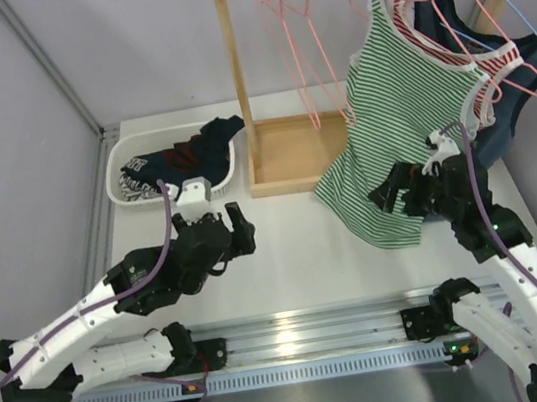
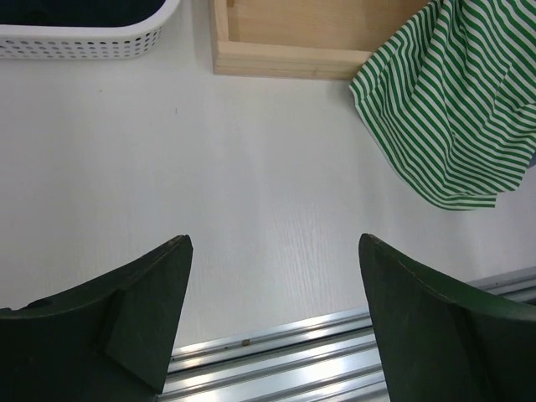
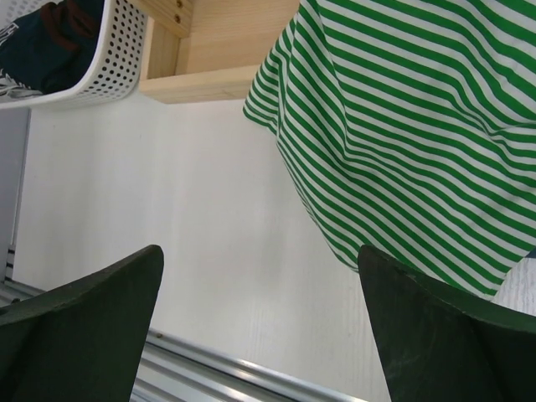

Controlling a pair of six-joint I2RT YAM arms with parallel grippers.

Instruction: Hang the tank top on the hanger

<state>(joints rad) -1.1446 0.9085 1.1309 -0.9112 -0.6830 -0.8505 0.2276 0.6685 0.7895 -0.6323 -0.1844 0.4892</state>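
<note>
Pre-grasp. Tank top (image 1: 190, 152) sits bunched in the white basket (image 1: 118, 155); hanger (image 1: 303, 59) hangs bare on the rack. Left gripper (image 1: 242, 227) and right gripper (image 1: 389, 193) are both spread and empty. Likely next: left reaches into the basket.

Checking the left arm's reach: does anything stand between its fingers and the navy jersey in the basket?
Only the rim of the basket; the table between the left gripper and the tank top shows nothing else.

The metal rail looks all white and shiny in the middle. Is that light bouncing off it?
Yes: in the top view, glare washes the rail white in the middle; in the left wrist view it shows only thin bright streaks.
</note>
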